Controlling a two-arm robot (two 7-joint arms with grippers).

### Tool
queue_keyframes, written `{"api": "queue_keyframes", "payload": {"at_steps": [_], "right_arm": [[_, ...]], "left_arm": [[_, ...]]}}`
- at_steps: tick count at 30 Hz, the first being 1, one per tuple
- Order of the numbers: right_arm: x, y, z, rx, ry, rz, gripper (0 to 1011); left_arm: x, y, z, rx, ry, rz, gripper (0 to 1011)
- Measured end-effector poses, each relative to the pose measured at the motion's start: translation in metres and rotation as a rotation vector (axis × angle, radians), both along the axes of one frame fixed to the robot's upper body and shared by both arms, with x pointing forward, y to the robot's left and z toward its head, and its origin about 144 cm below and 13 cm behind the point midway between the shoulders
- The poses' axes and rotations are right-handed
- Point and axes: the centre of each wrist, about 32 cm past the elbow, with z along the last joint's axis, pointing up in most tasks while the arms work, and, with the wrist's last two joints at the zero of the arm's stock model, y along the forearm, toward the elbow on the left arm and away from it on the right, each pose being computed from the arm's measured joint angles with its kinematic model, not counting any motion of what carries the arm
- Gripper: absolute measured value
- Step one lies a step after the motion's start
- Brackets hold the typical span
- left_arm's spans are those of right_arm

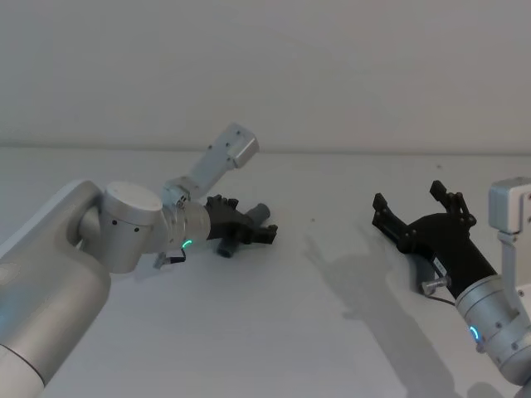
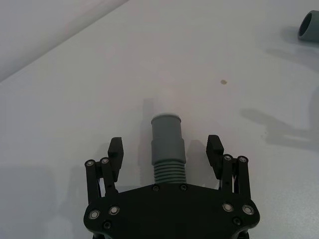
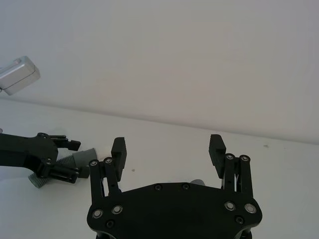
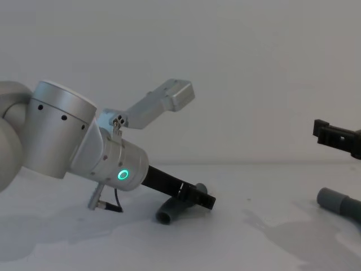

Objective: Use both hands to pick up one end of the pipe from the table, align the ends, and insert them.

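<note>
One grey ribbed pipe piece [image 2: 166,144] lies on the white table [image 1: 249,332], its smooth cuff pointing away from my left wrist. My left gripper [image 2: 166,149] is down at the table and open. Its fingers [image 2: 115,152] straddle the piece with a gap on each side. From the head view, that gripper [image 1: 253,220] sits left of centre, and the cuff [image 1: 264,214] pokes out past it. The second pipe piece [image 4: 334,201] lies at the far right, its end [image 2: 309,26] facing this way. My right gripper [image 1: 408,197] hovers open above that piece, holding nothing.
A pale wall rises behind the table's far edge. The left wrist's silver camera block [image 1: 235,149] sticks up over the left gripper. Bare table [image 4: 259,237] separates the two pipe pieces. A small dark speck [image 2: 224,81] marks the surface.
</note>
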Motion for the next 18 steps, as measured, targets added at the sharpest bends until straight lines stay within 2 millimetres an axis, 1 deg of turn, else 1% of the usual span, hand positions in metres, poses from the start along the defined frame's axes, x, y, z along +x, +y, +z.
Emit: {"api": "queue_keyframes", "payload": {"at_steps": [11, 18], "right_arm": [[0.0, 0.0, 0.0, 0.0, 0.0, 0.0, 1003], [0.0, 0.0, 0.0, 0.0, 0.0, 0.0, 1003]], "left_arm": [[0.0009, -0.0006, -0.0003, 0.005, 0.008, 0.0, 994], [0.0012, -0.0012, -0.0002, 0.006, 0.012, -0.001, 844]]}}
